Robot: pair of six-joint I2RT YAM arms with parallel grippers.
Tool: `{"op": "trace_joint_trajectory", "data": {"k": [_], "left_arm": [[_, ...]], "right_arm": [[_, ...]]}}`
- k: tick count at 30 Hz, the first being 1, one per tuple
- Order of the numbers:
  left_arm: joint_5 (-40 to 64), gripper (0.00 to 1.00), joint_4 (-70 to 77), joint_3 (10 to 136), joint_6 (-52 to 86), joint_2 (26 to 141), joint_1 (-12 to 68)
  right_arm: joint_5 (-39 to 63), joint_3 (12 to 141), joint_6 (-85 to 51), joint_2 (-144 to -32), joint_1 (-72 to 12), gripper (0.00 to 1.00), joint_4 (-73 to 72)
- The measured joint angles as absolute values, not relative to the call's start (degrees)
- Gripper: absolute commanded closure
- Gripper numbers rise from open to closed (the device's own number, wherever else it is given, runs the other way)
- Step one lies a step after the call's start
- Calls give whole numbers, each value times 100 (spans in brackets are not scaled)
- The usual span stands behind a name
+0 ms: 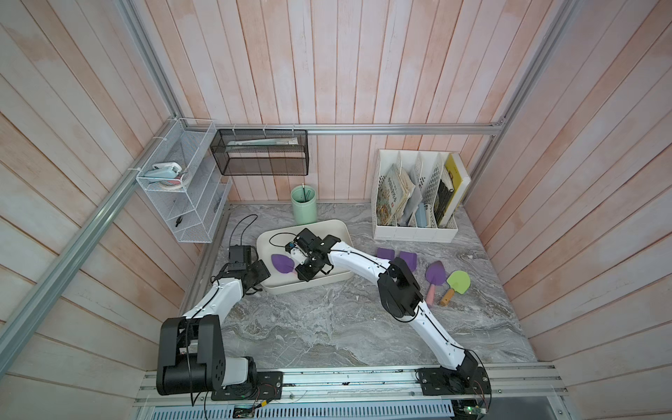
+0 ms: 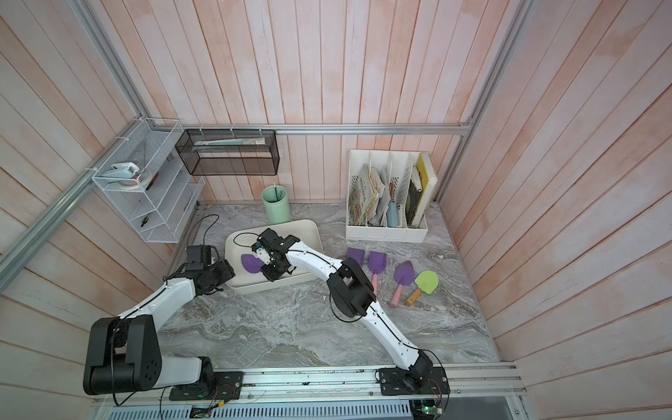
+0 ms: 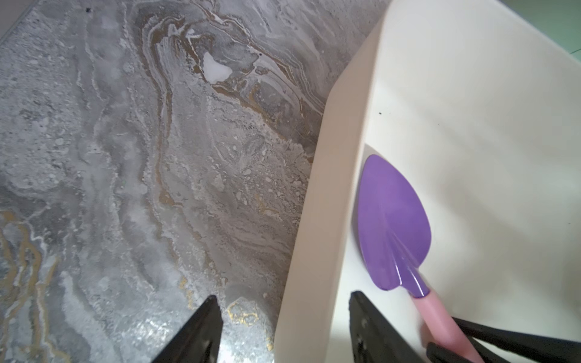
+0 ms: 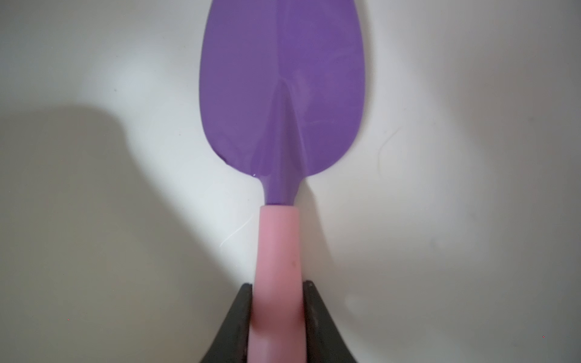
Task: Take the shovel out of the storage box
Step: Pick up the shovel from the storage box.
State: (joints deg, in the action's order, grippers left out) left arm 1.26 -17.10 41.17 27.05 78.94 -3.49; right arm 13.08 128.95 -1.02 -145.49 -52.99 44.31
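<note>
The shovel [image 1: 282, 262] [image 2: 251, 262], purple blade and pink handle, lies flat inside the cream-white storage box [image 1: 327, 225] [image 2: 305, 227] at mid-table. My right gripper [image 1: 297, 259] reaches into the box from the right. In the right wrist view the right gripper [image 4: 278, 284] is shut on the shovel's [image 4: 283, 78] pink handle, both fingers pressing its sides. My left gripper [image 1: 265, 272] [image 3: 284, 295] is open and straddles the box's left wall [image 3: 330, 188], one finger over the table and one inside, near the shovel [image 3: 393, 220]. It touches nothing.
Several other toy shovels lie on the marble table right of the box, purple [image 1: 435, 274] and green [image 1: 459, 282]. A mint cup [image 1: 304, 205] stands just behind the box. A white file rack [image 1: 414, 196] is at back right, a black mesh basket [image 1: 260, 152] and a wire shelf [image 1: 182, 182] on the walls.
</note>
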Motion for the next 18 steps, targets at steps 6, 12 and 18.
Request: {"op": "trace_joint_trajectory", "data": {"k": [6,12,18], "left_arm": [[128,33,-1708,4117,2707,7896,-349],[145,33,-1704,4117,2722,7907,-353],[169,32,-1688,4117,2724,7911,-366]], "right_arm": [[1317,12947,-84,-14562,-5301,98,4427],[1157,12949,-106,-14562,-5304,100,4357],[989,12940,-314,-14313,-5159,100,4132]]}}
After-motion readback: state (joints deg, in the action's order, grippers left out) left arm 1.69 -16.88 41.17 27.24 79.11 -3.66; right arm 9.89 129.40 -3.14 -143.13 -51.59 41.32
